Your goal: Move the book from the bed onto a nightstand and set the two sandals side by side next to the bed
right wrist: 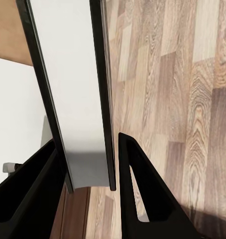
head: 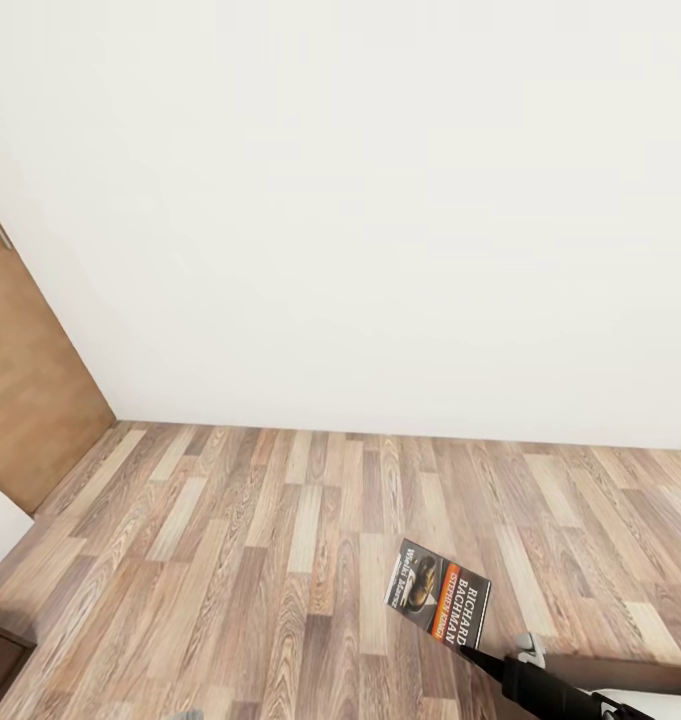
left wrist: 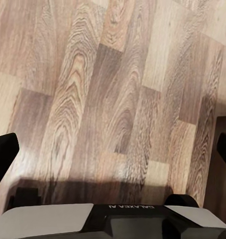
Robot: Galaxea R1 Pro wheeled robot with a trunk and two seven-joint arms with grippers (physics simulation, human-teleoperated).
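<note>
Clamped tight in the right hand (right wrist: 88,167) goes the book (head: 438,591), held above the wood-plank floor (head: 280,540) at about five o'clock in the head view, cover showing "Richard Bachman". Seen edge-on between black fingers (right wrist: 138,189) at the right wrist. Left hand (left wrist: 113,152) spread open over bare planks. White wall (head: 380,200) ahead; at nine o'clock, possibly a door (head: 30,400).

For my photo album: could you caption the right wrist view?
Right end effector shut on the book, above wood-plank floor.
</note>
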